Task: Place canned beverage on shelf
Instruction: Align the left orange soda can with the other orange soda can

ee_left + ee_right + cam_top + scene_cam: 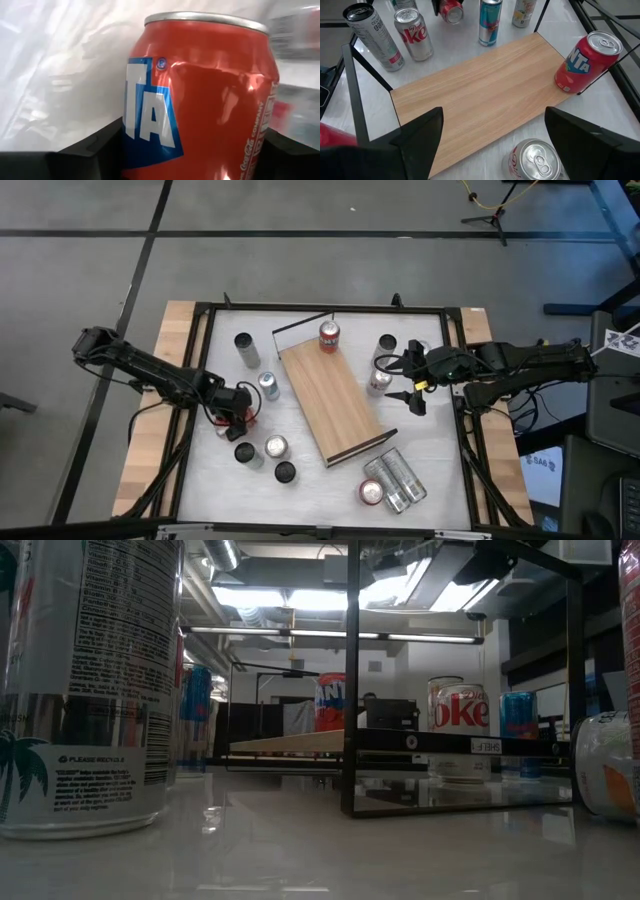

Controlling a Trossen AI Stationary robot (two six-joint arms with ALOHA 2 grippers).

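Red Fanta can [200, 95] between left tool [238, 406] fingers, grip not clear, right tool [408, 379] wide beside shelf [330, 400]

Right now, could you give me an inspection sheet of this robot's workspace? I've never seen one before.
Surface: white tabletop in a black frame; no spills seen.
Job's things: wooden shelf lies diagonally mid-table; one red Fanta can stands at its rail end.
Clutter: loose upright cans on either side of the shelf; toppled silver cans lie near its other end.
End effectors: left end effector is at a second red can; right end effector is open and empty, by a silver can beside the shelf.
Cables: yellow cable on the floor beyond the table.
Surroundings: grey floor; no people seen.
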